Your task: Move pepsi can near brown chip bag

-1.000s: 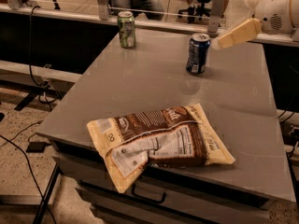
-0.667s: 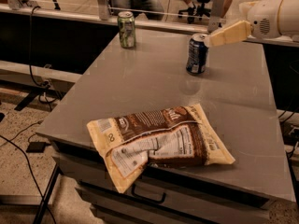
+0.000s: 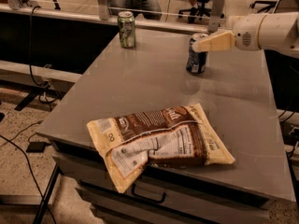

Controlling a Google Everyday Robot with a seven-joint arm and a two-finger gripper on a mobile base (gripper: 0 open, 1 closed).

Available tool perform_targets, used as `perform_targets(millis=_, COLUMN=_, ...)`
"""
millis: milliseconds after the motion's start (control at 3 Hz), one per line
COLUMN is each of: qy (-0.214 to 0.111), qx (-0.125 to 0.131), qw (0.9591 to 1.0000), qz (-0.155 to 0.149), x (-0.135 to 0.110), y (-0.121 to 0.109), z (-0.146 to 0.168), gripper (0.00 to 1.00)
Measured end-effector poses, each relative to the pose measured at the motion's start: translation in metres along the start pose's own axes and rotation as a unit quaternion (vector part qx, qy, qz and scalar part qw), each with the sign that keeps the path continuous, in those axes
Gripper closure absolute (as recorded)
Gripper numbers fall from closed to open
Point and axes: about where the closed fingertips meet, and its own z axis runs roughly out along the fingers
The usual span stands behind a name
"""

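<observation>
A grey table [image 3: 140,87] fills most of the view, with a green-and-white soda can [image 3: 126,29] upright near its far left corner. Under the table's front edge is a drawer [image 3: 187,208] with a dark handle [image 3: 148,196]. Black cables [image 3: 18,139] trail across the speckled floor [image 3: 18,181] on the left. Beyond a metal rail [image 3: 70,14] behind the table stands an office chair [image 3: 196,3]. The gripper [image 3: 201,45] hangs over the table's far right part

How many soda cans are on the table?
2. The green-and-white can stands at the far left of the table; the pepsi can stands far right, its top partly covered by the tool. None seem hidden.
</observation>
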Motion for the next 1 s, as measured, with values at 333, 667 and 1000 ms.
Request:
perform_targets(millis=333, qy=-0.007, qx=0.007, qw=0.9999, qz=0.004, x=0.018, y=-0.004, z=0.011, gripper=0.00)
perform_targets(millis=667, qy=-0.009, qx=0.011, qw=0.9999, qz=0.006, x=0.027, y=-0.006, z=0.016, gripper=0.00)
perform_targets(millis=1000, qy=-0.013, qx=0.005, qw=0.9999, qz=0.008, x=0.031, y=-0.003, z=0.024, gripper=0.16)
